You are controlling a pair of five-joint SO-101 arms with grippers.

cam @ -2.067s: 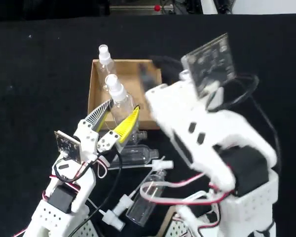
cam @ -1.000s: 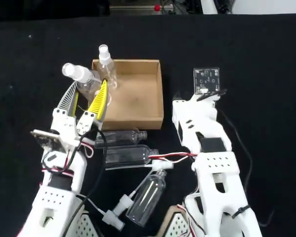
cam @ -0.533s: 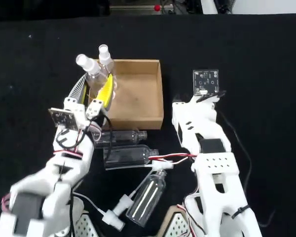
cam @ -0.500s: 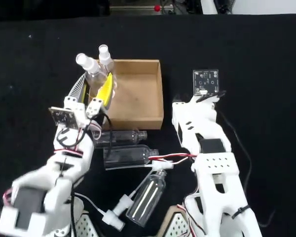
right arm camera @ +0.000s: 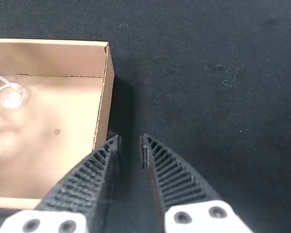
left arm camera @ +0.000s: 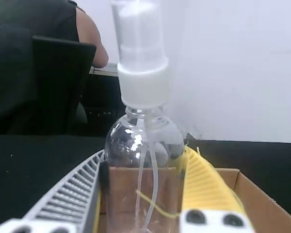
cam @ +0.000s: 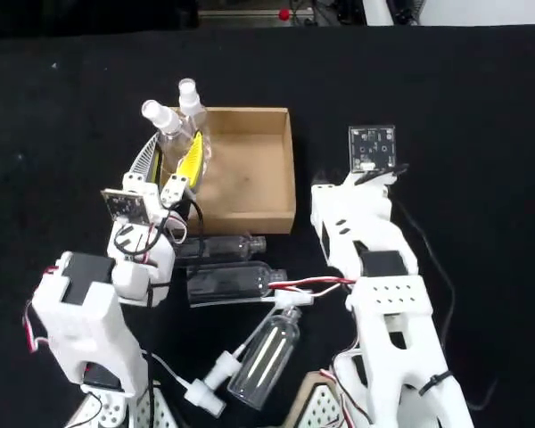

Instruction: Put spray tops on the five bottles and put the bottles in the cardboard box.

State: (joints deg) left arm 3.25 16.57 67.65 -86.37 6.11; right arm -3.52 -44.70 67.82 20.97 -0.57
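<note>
My left gripper [cam: 172,153] is shut on a clear bottle [cam: 167,134] with a white spray top [cam: 155,112], held upright at the cardboard box's [cam: 250,209] left wall near the back corner. Close beside it another capped bottle [cam: 189,100] stands in that corner. In the left wrist view the held bottle [left arm camera: 140,145] sits between the grey and yellow fingers [left arm camera: 203,184], box edge [left arm camera: 247,194] behind. Three bottles lie in front of the box [cam: 221,247], [cam: 232,281], [cam: 266,352]. My right gripper [right arm camera: 131,141] hangs shut and empty over black table beside the box's right wall [right arm camera: 103,97].
A loose white spray top [cam: 207,390] lies near the front edge and another [cam: 290,294] by the middle bottle's neck. Wires run across the lying bottles. The right arm [cam: 366,241] is folded right of the box. Black table stretches away behind and to both sides.
The left arm carried the capped bottle from the box's front to its back-left corner beside the standing bottle. The right arm pulled back from over the box and has kept still since.
</note>
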